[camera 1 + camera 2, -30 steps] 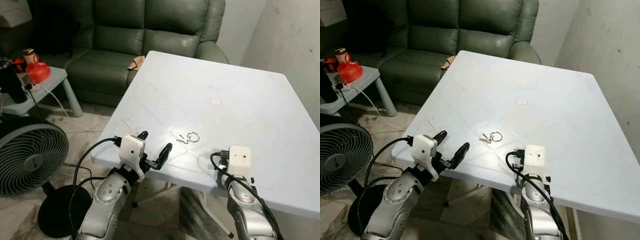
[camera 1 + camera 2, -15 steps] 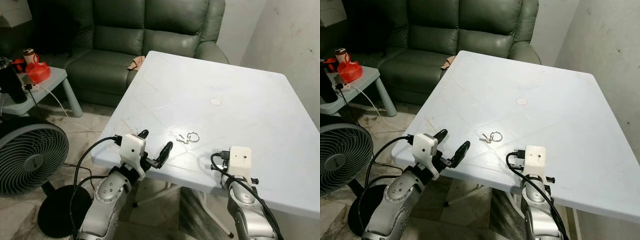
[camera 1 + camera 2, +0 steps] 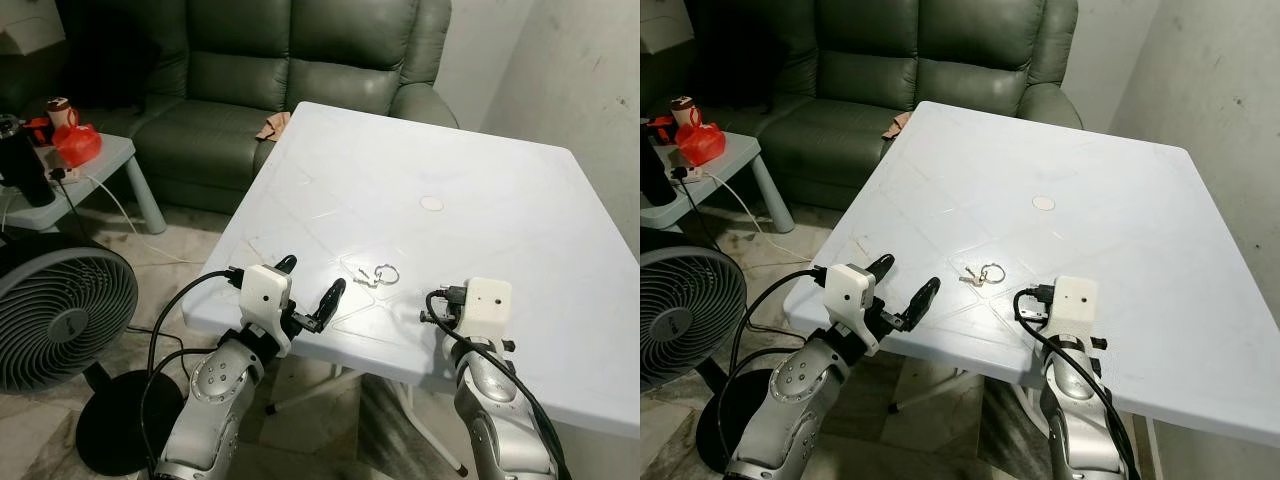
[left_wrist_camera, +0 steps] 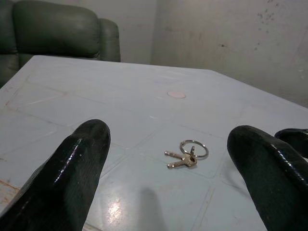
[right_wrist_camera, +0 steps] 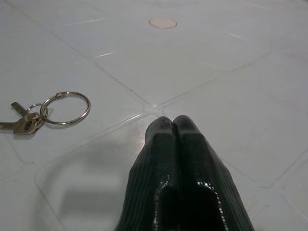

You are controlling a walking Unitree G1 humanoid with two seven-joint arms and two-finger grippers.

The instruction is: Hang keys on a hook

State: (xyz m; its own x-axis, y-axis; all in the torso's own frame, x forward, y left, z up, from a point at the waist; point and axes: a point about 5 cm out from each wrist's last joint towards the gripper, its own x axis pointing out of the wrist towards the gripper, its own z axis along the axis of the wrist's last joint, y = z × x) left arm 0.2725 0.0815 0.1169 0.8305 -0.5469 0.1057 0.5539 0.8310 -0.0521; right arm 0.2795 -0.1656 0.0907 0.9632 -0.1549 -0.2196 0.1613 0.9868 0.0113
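Note:
A small bunch of keys on a metal ring [image 3: 378,274] lies flat on the white table [image 3: 450,150], close to its near edge. My left gripper [image 3: 310,283] hovers at the table's near-left edge, open, with nothing between its fingers. In the left wrist view the keys [image 4: 186,155] lie ahead between the two fingertips [image 4: 86,144]. My right gripper [image 5: 172,122] is shut and empty, held low over the table just to the right of the key ring [image 5: 48,110]. In the eye views its white wrist housing [image 3: 485,300] covers the fingers.
A small round mark [image 3: 431,203] sits mid-table. A green sofa [image 3: 300,60] stands behind the table. A floor fan [image 3: 60,310] and a low side table [image 3: 90,165] with a red object and a dark bottle are on the left. A wall [image 3: 590,100] runs along the right.
My right wrist has moved slightly forward and up over the table's near edge. The left gripper has barely shifted. The keys lie where they were.

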